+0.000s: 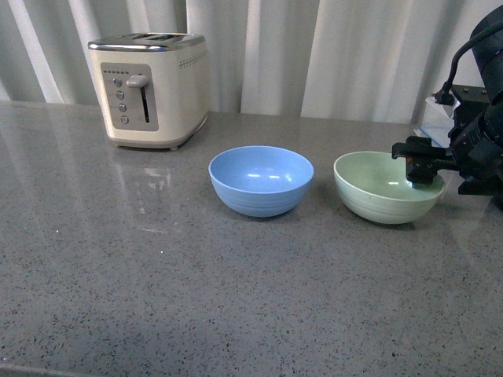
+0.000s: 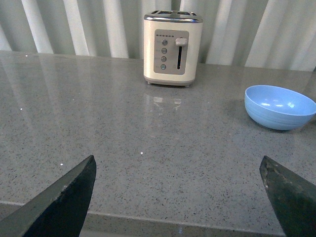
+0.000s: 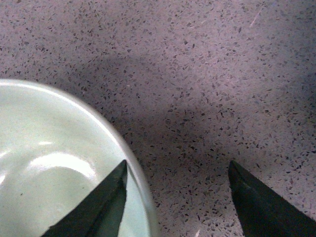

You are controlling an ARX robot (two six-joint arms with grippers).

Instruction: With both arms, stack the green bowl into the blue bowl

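The pale green bowl (image 1: 387, 187) stands upright on the grey counter at the right. The light blue bowl (image 1: 261, 180) stands upright to its left, apart from it. My right gripper (image 1: 423, 165) is open over the green bowl's right rim. In the right wrist view the gripper (image 3: 177, 170) straddles the rim: one finger (image 3: 106, 202) is over the inside of the green bowl (image 3: 49, 168), the other is outside over the counter. My left gripper (image 2: 177, 165) is open and empty, low over the counter near its front edge, with the blue bowl (image 2: 279, 106) ahead to the right.
A cream toaster (image 1: 149, 89) stands at the back left, also in the left wrist view (image 2: 173, 47). A pleated white curtain hangs behind the counter. A white and blue object (image 1: 435, 118) sits behind my right arm.
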